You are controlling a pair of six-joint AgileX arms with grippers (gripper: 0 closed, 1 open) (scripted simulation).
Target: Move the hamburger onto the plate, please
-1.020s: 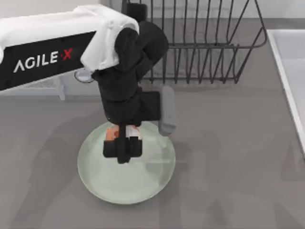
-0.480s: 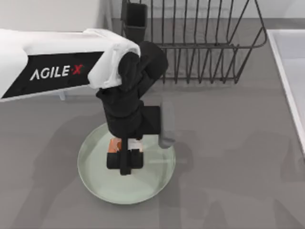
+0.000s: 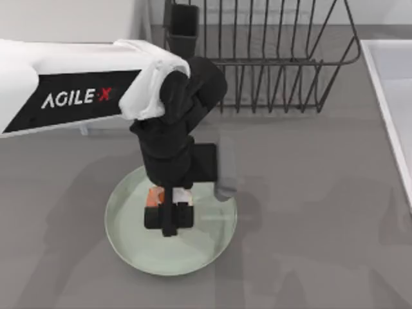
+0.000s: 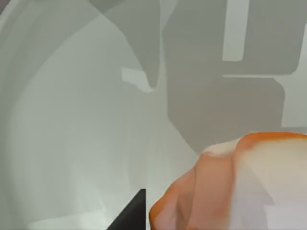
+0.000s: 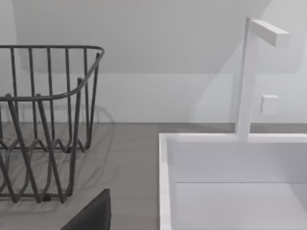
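Over the plate [image 3: 129,248], left gripper [image 3: 168,217] still grasps the hamburger [image 3: 154,196], barely lower than before.

Left gripper [image 3: 168,217] over the plate [image 3: 212,241], hamburger [image 3: 154,196] between its fingers [image 3: 182,215]
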